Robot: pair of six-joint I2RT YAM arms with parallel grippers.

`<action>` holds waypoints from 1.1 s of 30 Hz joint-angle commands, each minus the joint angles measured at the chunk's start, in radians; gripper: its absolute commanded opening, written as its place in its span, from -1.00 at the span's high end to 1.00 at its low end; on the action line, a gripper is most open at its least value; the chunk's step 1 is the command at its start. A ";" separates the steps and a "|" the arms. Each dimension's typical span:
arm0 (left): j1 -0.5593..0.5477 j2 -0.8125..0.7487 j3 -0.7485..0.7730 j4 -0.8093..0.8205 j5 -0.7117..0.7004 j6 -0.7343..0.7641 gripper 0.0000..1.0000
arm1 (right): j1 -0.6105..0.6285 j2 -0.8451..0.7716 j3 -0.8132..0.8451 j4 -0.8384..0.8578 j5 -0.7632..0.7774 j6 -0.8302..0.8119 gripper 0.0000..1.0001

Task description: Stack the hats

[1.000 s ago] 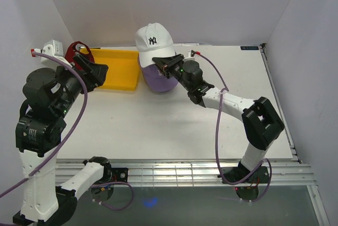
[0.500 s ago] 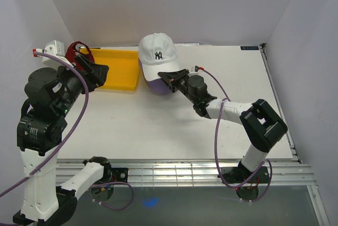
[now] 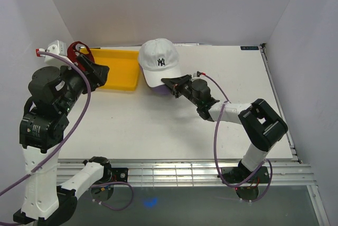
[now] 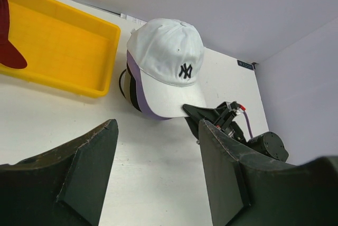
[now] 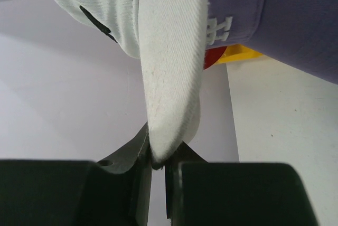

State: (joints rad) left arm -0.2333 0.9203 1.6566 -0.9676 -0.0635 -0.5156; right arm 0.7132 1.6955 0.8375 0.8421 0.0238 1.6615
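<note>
Nearest us, the right gripper (image 5: 157, 163) has its fingers pinched shut on the front edge of the white cap (image 3: 158, 61)'s brim, at the pile's 4 o'clock side. That brim is the stiff part and the sensible hold. We judge the cap light and its crown soft, so a grip there would only crumple the cloth.

The white cap lies over the lavender cap (image 4: 134, 75) at 12 o'clock on the bench (image 3: 158, 125), tilted, with a lavender strip showing below it. Under that we see only a dark cap edge (image 4: 125, 86). We cannot tell how many caps lie beneath or what carries them.

At 10 o'clock the left gripper (image 4: 157, 125) hangs raised, its fingers wide and empty. Beyond it sits the yellow tray (image 3: 121, 73). The red cap (image 4: 8, 36) is at the tray's far left, cut off by the frame edge and half hidden behind the left arm from above, so its brim is hard to make out.
</note>
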 commanded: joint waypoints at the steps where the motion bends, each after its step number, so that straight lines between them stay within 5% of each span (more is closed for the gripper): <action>1: -0.004 -0.001 -0.014 0.001 -0.010 0.011 -0.46 | -0.015 0.041 -0.038 -0.038 -0.056 0.012 0.84; 33: -0.004 -0.005 -0.038 0.001 -0.027 0.023 -0.46 | -0.057 0.184 -0.110 -0.207 -0.096 -0.020 0.84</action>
State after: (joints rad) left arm -0.2333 0.9211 1.6230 -0.9680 -0.0723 -0.5041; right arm 0.6682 1.8164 0.7879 0.9264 -0.0868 1.6455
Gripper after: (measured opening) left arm 0.729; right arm 0.163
